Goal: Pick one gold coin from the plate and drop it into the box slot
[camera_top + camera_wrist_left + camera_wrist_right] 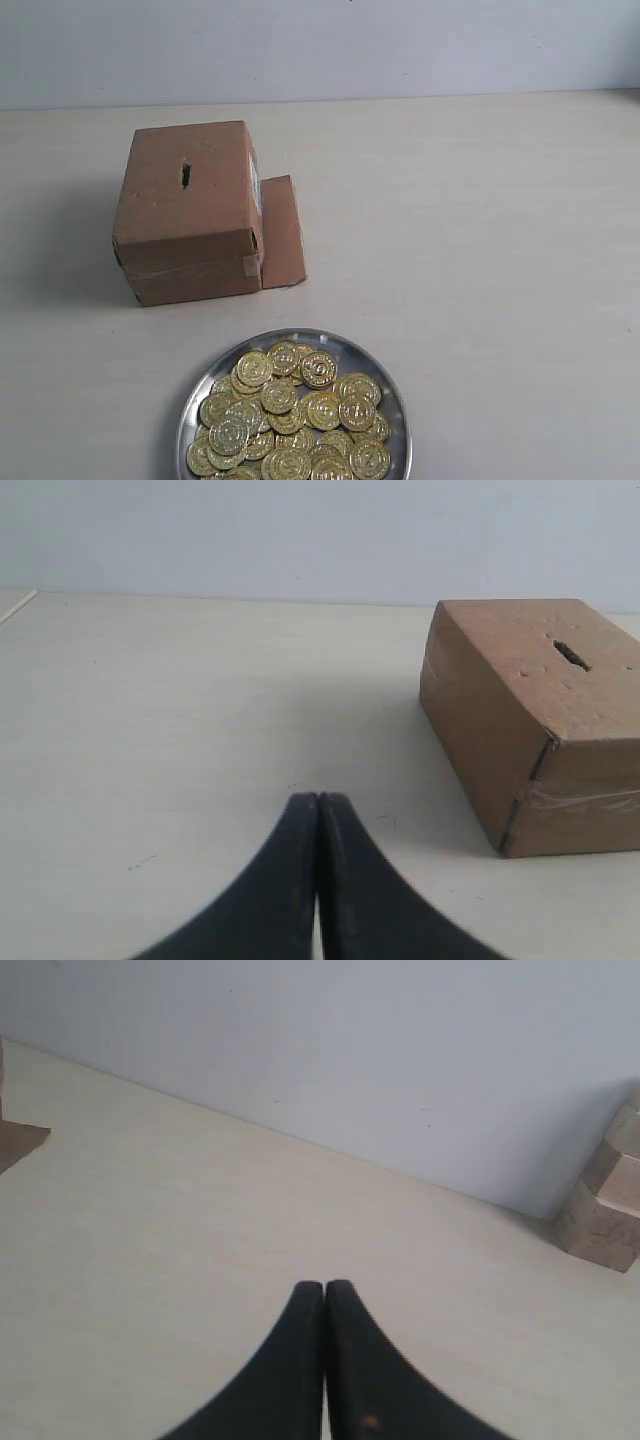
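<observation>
The brown cardboard box stands at the left of the table, with its dark slot in the top face. A round silver plate heaped with several gold coins sits at the front edge, partly cut off. Neither gripper shows in the exterior view. My left gripper is shut and empty, well above bare table, with the box and slot off to one side ahead. My right gripper is also shut with nothing in it, facing bare table and a wall.
A loose cardboard flap lies flat beside the box. A pale wall bounds the table's far edge. In the right wrist view a tan stone-like block stands by the wall and a cardboard corner shows at the frame edge.
</observation>
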`<act>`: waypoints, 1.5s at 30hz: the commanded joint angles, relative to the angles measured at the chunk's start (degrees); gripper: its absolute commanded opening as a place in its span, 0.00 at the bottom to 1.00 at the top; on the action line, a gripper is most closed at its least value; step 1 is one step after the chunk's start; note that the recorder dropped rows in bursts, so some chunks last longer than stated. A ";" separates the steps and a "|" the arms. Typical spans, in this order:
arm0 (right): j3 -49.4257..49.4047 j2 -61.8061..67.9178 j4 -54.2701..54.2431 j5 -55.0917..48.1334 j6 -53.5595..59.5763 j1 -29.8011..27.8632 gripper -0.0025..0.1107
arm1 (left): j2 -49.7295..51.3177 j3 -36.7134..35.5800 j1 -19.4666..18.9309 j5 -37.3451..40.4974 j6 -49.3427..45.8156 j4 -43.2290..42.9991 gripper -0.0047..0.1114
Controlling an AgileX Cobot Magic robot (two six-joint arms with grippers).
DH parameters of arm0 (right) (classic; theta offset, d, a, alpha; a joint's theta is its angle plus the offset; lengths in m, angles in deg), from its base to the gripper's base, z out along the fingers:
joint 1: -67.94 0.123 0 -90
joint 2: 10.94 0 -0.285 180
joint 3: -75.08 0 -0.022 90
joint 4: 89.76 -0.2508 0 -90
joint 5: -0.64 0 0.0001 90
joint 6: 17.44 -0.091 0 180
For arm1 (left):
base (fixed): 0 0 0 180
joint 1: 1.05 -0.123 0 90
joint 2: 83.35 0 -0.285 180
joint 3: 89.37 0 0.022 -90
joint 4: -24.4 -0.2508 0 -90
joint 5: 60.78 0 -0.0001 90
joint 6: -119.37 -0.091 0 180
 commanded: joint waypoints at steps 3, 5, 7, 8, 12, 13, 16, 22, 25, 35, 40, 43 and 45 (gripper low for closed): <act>-0.28 -0.37 -0.28 0.22 -0.11 0.16 0.02 | -0.30 0.04 -0.16 -0.01 0.07 0.17 0.05; -0.28 -0.37 -0.28 0.22 -0.11 0.16 0.02 | -0.30 0.04 -0.16 -0.01 0.18 0.17 0.05; -0.28 -0.37 -0.28 0.22 -0.11 0.16 0.02 | -0.30 0.04 -0.16 -0.01 0.18 0.17 0.05; -0.28 -0.37 -0.28 0.22 -0.11 0.16 0.02 | -0.30 0.04 -0.16 -0.01 0.18 0.17 0.05; -0.28 -0.37 -0.28 0.22 -0.11 0.16 0.02 | -0.30 0.04 -0.16 -0.01 0.18 0.17 0.05; -0.28 -0.37 -0.28 0.22 -0.11 0.16 0.02 | -0.30 0.04 -0.16 -0.01 0.18 0.17 0.05; -0.28 -0.37 -0.28 0.22 -0.11 0.16 0.02 | -0.30 0.04 -0.16 -0.01 0.03 0.17 0.05; -0.28 -0.37 -0.28 0.22 -0.11 0.16 0.02 | -0.30 0.04 -0.16 -0.01 0.03 0.17 0.05; -0.28 -0.37 -0.22 0.22 -0.13 0.16 0.02 | -0.30 0.04 -0.16 -0.01 0.14 0.17 0.05; -0.28 -0.37 -6.42 0.47 -1.57 0.16 0.02 | -0.30 0.04 -0.16 -0.01 0.14 0.17 0.05; -0.28 -0.37 -12.06 0.47 -1.57 0.16 0.02 | -0.30 0.04 -0.16 -0.01 0.14 0.17 0.05; -0.28 -0.37 -12.35 0.72 -1.57 0.16 0.02 | -0.30 0.04 -0.16 -0.01 0.14 0.17 0.05; -0.28 -0.37 -13.03 1.55 -1.57 0.16 0.02 | -0.30 0.04 -0.16 -0.01 0.14 0.17 0.05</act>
